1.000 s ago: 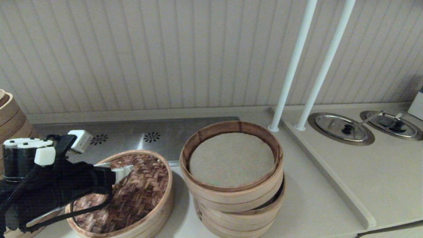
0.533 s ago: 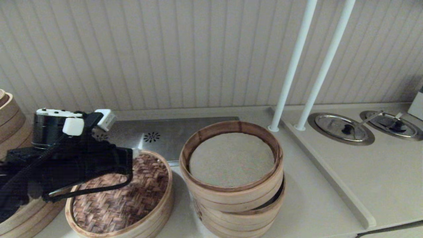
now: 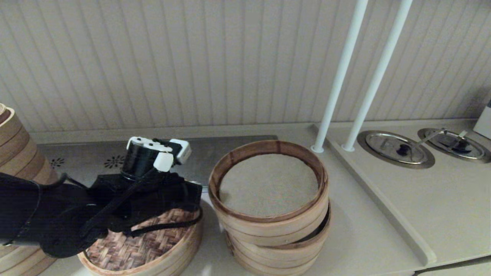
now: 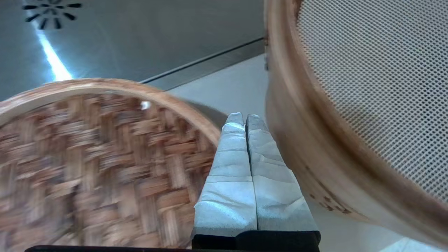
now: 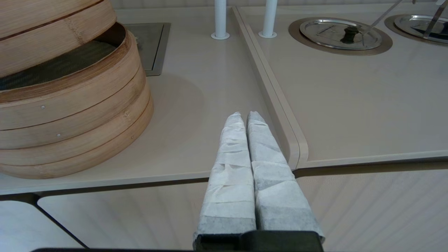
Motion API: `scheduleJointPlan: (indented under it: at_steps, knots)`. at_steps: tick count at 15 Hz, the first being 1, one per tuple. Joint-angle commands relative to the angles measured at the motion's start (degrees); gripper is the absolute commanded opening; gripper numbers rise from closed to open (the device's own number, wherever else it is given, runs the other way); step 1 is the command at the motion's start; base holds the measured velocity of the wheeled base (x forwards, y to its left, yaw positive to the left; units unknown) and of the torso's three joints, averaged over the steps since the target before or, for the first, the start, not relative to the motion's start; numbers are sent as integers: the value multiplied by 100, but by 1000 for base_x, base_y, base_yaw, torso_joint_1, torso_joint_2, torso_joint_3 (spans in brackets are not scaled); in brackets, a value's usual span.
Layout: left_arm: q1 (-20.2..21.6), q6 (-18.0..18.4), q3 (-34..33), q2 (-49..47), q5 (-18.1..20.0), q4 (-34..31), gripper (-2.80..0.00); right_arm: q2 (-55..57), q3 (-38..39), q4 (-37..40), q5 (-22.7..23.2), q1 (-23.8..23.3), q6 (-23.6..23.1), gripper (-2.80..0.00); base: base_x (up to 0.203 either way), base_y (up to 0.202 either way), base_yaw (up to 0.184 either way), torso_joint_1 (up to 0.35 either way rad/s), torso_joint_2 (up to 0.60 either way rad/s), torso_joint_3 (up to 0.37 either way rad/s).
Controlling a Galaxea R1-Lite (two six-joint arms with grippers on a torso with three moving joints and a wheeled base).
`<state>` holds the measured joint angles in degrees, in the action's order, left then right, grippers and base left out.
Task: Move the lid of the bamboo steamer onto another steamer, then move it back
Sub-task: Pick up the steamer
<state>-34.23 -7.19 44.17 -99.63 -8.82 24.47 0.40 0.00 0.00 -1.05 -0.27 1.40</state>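
The bamboo steamer lid [image 3: 126, 249], brown herringbone weave in a pale rim, lies low at the front left; its knot loop is hidden under my arm. What lies beneath it cannot be seen, and no single tray with a white liner shows. My left arm [image 3: 153, 191] reaches across the lid. In the left wrist view the left gripper [image 4: 245, 117] is shut and empty, its tips over the gap between the lid's rim [image 4: 182, 105] and the multi-tier stack [image 4: 315, 147]. My right gripper [image 5: 245, 115] is shut and empty, parked off the counter's front edge.
The multi-tier stack [image 3: 268, 230] with a greyish liner stands in the middle, its top tier sitting askew. A big bamboo stack [image 3: 15, 153] is at the far left. Two white poles [image 3: 337, 76], a raised counter edge [image 3: 383, 203] and sunken metal lids [image 3: 397, 147] lie to the right.
My left arm has swung right across the lid, from its left side to its right rim beside the middle stack. The lid and the stacks have not moved.
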Motion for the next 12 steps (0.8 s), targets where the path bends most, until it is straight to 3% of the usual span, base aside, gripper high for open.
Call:
scheduleJointPlan:
  at_steps: [1,12]
  knots:
    - [-57,-10,77,-225,-6,26,-280,4,18,0,-1,0,0,-280,0,0,0,0,0,0]
    - [-417,-98,382,-365,-66,208,-280,4,26,0,-1,0,0,-280,0,0,0,0,0,0]
